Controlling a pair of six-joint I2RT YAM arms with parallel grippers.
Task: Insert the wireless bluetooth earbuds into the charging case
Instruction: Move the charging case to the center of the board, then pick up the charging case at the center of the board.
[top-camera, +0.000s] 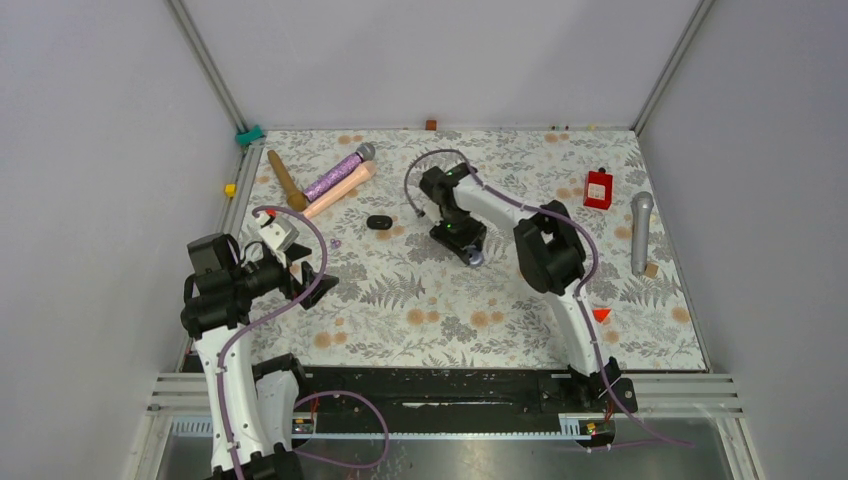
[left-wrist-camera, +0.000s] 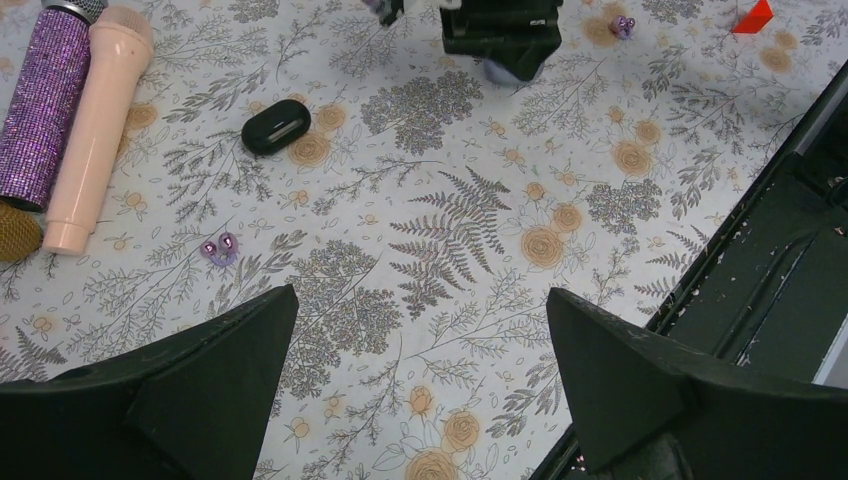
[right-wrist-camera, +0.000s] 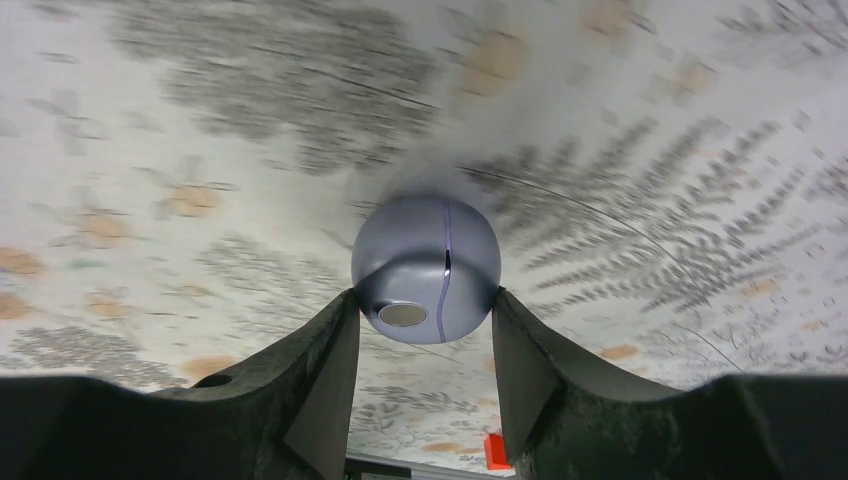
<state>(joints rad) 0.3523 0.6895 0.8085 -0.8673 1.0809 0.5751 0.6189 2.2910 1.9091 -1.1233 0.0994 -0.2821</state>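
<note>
My right gripper (top-camera: 473, 257) (right-wrist-camera: 425, 300) is shut on a round grey-lavender charging case (right-wrist-camera: 425, 265) with a seam and a metal disc, and holds it close above the flowered tablecloth. A pair of tiny purple earbuds (left-wrist-camera: 218, 247) (top-camera: 335, 243) lies on the cloth, ahead and a little right of my left gripper (left-wrist-camera: 420, 295) (top-camera: 318, 280), which is open and empty above the cloth. A second purple earbud pair (left-wrist-camera: 622, 25) lies right of the right gripper. A small black oval case (left-wrist-camera: 275, 125) (top-camera: 378, 222) lies shut between the two arms.
Purple glitter (top-camera: 335, 175), pink (top-camera: 340, 190) and brown (top-camera: 285, 180) microphones lie at the back left. A grey microphone (top-camera: 640, 230) and a red bottle (top-camera: 598, 188) are at the right. An orange wedge (top-camera: 601, 314) sits near the right arm. A black rail (top-camera: 440, 385) runs along the front.
</note>
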